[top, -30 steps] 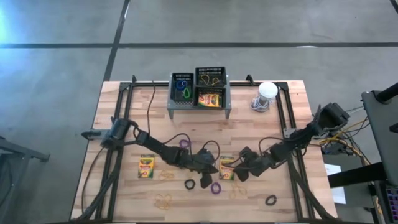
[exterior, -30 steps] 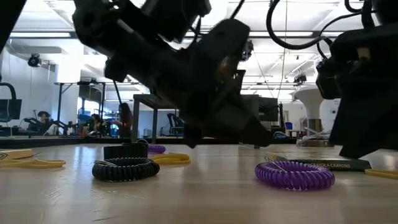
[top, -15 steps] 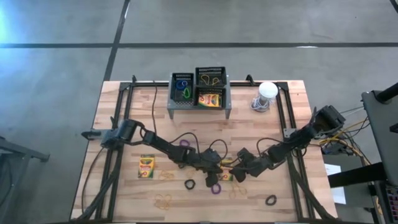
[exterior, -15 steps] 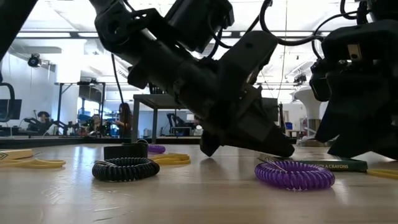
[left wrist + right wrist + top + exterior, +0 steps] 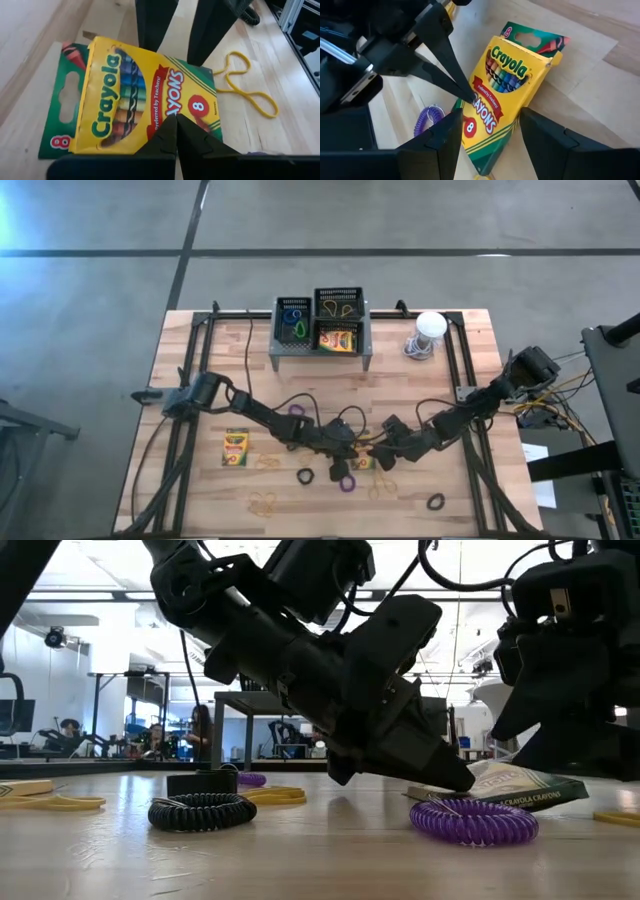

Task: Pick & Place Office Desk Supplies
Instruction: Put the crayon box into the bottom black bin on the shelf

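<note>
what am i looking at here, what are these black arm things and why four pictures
These are two robot arms at a wooden table, each ending in a two-finger gripper. One picture looks straight down, one looks level across the table top, and two come from cameras on the wrists. Both arms meet at a crayon box: the right gripper straddles it with open fingers, one end tipped up, while the shut left gripper presses its tip on the box. A purple loop band and a black loop band lie nearby.
</note>
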`<action>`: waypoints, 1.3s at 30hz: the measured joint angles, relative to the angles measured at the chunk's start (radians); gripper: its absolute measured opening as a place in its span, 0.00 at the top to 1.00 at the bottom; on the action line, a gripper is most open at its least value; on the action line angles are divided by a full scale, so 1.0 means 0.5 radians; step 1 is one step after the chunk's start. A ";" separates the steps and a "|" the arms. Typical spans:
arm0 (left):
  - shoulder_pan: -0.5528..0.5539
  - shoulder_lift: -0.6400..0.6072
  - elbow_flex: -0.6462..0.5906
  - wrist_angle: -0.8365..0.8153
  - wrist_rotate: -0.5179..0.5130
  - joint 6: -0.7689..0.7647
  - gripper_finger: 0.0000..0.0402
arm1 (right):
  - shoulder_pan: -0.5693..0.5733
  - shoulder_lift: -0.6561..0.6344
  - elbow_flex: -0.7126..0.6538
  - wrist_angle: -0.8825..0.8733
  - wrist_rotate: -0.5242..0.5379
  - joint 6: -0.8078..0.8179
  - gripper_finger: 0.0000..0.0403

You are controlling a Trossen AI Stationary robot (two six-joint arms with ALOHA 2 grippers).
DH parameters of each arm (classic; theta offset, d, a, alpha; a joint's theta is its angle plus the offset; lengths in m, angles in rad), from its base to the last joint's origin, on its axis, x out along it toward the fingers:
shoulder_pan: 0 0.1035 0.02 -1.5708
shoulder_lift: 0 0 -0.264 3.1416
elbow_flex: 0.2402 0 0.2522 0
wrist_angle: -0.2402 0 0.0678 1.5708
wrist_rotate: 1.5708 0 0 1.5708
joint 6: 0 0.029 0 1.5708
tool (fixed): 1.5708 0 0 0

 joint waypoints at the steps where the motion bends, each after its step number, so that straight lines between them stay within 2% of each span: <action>1: 0.000 0.000 0.000 0.003 -0.003 0.008 0.99 | 0.002 -0.003 0.000 0.005 0.005 0.001 0.52; 9: 0.000 -0.025 -0.004 0.042 -0.004 0.102 0.99 | 0.002 -0.041 0.002 0.012 0.020 -0.009 0.52; 15: 0.005 -0.182 -0.005 -0.004 -0.035 0.113 0.99 | 0.003 -0.034 0.004 -0.001 0.028 -0.004 0.52; 18: -0.002 -0.284 -0.004 -0.182 -0.016 0.109 0.99 | 0.001 -0.034 0.000 -0.014 0.035 -0.009 0.52; 22: -0.037 -0.425 -0.004 -0.578 0.018 0.060 0.99 | 0.003 -0.008 -0.003 -0.067 0.029 0.034 0.52; 25: -0.073 -0.442 -0.029 -0.722 0.024 0.043 0.99 | 0.003 0.022 -0.003 -0.062 0.024 0.059 0.52; 32: -0.071 -0.347 -0.158 -0.525 0.009 -0.098 0.99 | 0.002 0.128 -0.002 -0.034 0.023 0.120 0.52; 39: -0.025 -0.218 -0.159 -0.330 0.004 -0.123 0.99 | 0.000 0.209 0.001 0.075 0.006 0.110 0.52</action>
